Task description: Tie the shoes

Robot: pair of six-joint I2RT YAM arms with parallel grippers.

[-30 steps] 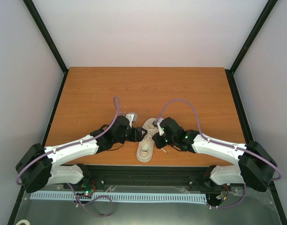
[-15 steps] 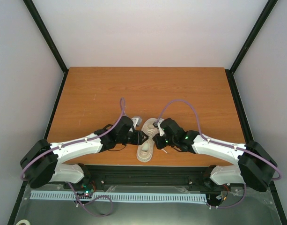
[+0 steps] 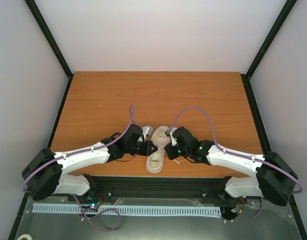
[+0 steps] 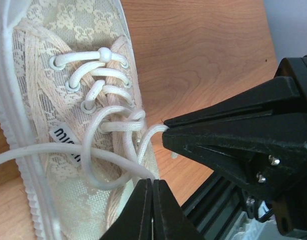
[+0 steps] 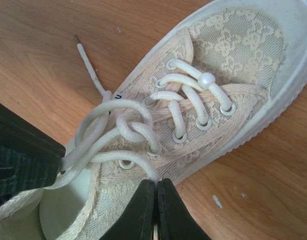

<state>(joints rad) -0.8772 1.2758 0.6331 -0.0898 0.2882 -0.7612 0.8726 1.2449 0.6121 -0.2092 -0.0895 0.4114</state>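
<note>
One cream lace-patterned shoe [image 3: 157,151] lies near the table's front edge, toe pointing away, with my two grippers meeting over its tongue. Its white laces [image 5: 130,127] are crossed in a loose knot with loops to either side. The left gripper [image 4: 152,181] is shut on a strand of lace that runs into its tips. In the left wrist view the shoe [image 4: 53,80] fills the left side. The right gripper [image 5: 157,181] is shut on another lace strand beside the eyelets. Its black fingers [image 4: 193,135] also show in the left wrist view, pinching lace.
A loose lace end [image 5: 88,62] lies on the wooden table [image 3: 158,95] beside the shoe. The black rail [image 3: 158,186] of the arm mount runs just below the shoe's heel. Purple cables [image 3: 193,110] arch over both wrists.
The left arm has moved slightly toward the table's front edge and its jaws have shut on a lace strand. The right gripper has stayed shut and barely moved.
</note>
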